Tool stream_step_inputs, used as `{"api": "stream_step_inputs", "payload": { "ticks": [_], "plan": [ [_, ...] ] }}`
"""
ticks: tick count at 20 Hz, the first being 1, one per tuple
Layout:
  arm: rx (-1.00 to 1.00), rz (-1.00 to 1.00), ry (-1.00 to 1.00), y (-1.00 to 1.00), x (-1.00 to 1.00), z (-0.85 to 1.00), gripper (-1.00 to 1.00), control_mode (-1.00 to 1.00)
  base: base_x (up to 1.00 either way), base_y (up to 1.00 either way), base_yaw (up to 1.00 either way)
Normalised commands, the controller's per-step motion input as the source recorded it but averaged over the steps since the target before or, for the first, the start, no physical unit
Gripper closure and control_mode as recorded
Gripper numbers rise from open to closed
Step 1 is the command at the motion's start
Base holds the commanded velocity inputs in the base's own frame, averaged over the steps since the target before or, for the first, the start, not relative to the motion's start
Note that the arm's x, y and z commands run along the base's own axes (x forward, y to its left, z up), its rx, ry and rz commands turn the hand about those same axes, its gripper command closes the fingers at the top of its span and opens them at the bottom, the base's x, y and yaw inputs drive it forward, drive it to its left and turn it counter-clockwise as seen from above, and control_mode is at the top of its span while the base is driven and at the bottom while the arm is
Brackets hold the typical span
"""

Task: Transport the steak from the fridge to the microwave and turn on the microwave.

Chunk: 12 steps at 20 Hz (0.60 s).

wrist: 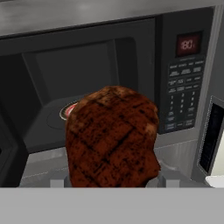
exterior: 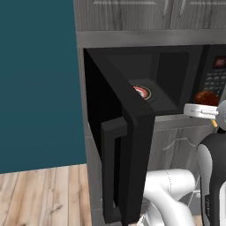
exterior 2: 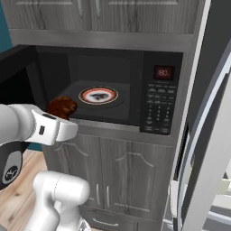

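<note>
The arm reaches level toward the open microwave (exterior 2: 113,85), its fingers (exterior 2: 63,118) hidden behind the steak (exterior 2: 62,107) they carry, closed on it just outside the cavity's front edge. Inside lies a round plate (exterior 2: 98,95) with an orange-white rim; the black door (exterior: 119,145) stands swung wide to the left, and the keypad (exterior 2: 159,106) sits under a red display (exterior 2: 163,72). The fridge (exterior 2: 212,149) door edge stands at right.

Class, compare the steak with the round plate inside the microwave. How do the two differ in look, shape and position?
The steak is a lumpy, dark reddish-brown piece with grill marks; the plate is a flat disc with an orange-white rim and dark centre. The steak is carried at the end effector in front of the microwave opening; the plate lies flat on the microwave floor. Both are rounded.
</note>
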Motion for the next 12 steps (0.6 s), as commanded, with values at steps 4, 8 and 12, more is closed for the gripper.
{"api": "stream_step_inputs", "payload": {
  "ticks": [4, 8, 12],
  "plan": [
    [0.0, 0.0, 0.0, 0.0, 0.0, 0.0, 1.0, 1.0, 0.13, 0.27, 0.0],
    [0.0, 0.0, 0.03, 0.09, 0.0, -0.03, 1.0, -1.0, 0.0, 0.1, 0.0],
    [0.0, 0.0, 0.02, 0.13, 0.0, -0.01, 1.0, -1.0, 0.0, 0.0, 0.0]
  ]
}}
